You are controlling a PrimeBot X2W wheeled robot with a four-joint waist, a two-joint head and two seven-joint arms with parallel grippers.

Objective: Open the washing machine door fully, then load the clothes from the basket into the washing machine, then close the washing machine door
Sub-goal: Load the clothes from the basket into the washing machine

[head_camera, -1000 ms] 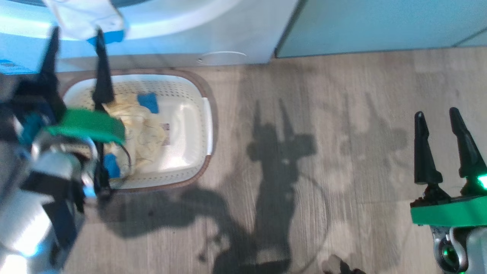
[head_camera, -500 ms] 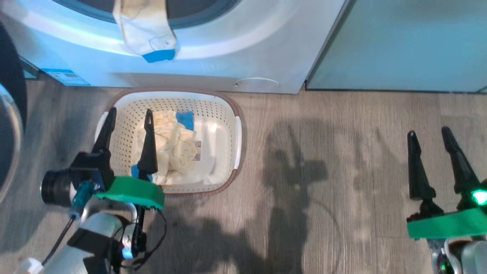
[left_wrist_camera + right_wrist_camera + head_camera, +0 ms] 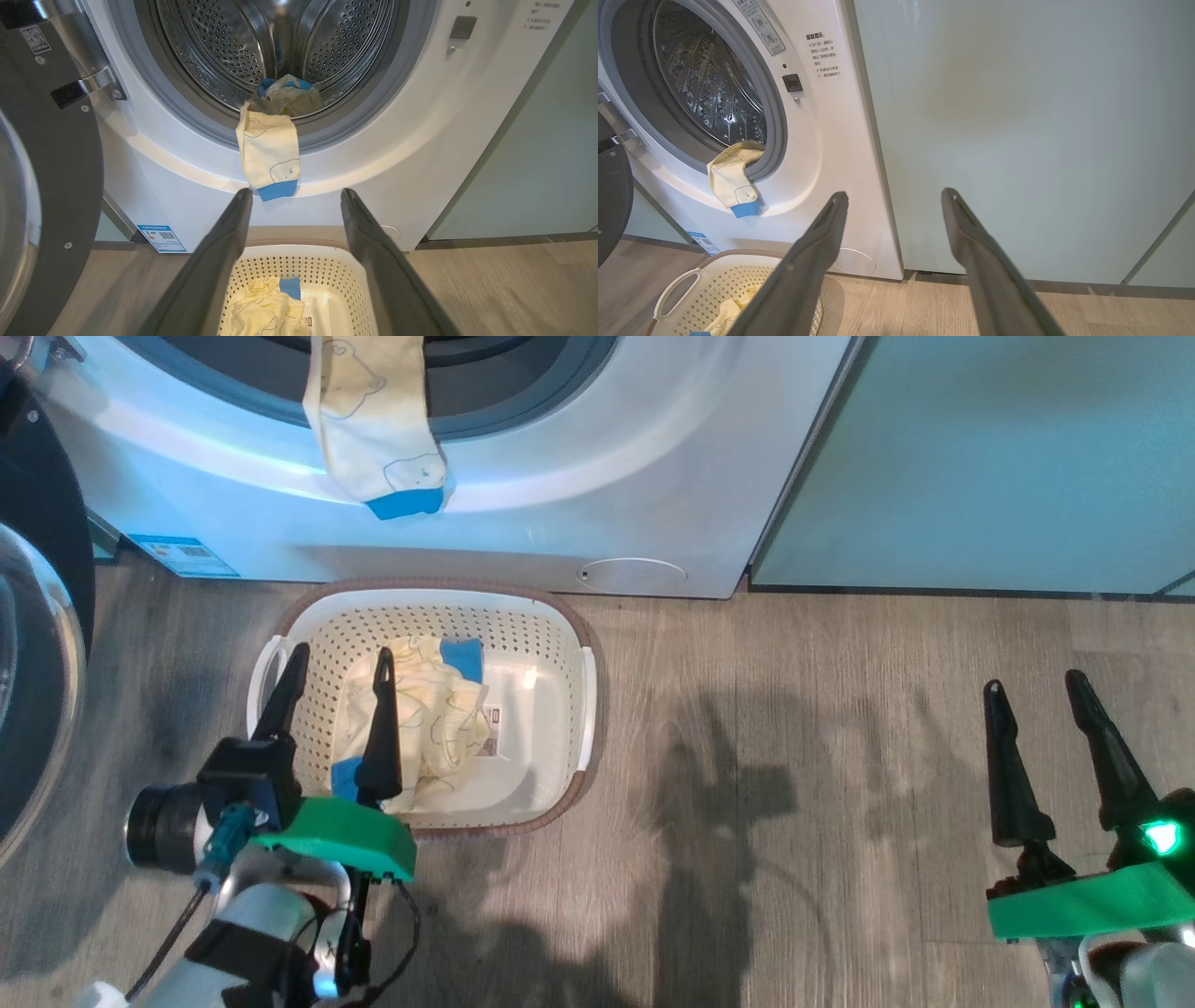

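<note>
White washing machine (image 3: pixel 607 476) with grey-rimmed, perforated steel drum (image 3: pixel 224 46), glossy black washing machine door (image 3: pixel 56 186), cream-yellow clothes (image 3: pixel 268 149) with blue cuffs and faint outline animal print, cream-white perforated basket (image 3: pixel 523 625) with brown rim, pale green cabinet (image 3: pixel 980 457), grey wood-grain floor (image 3: pixel 794 691)

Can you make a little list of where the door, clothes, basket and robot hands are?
door: round black-rimmed glass washing machine door, swung open
washer: big white washing machine; cream-yellow blue-cuffed garment hangs out over its opening
basket: cream-white perforated plastic basket on grey wooden floor, cream-yellow clothes inside
left gripper: open, empty, above basket
right gripper: open, empty, above floor
</note>
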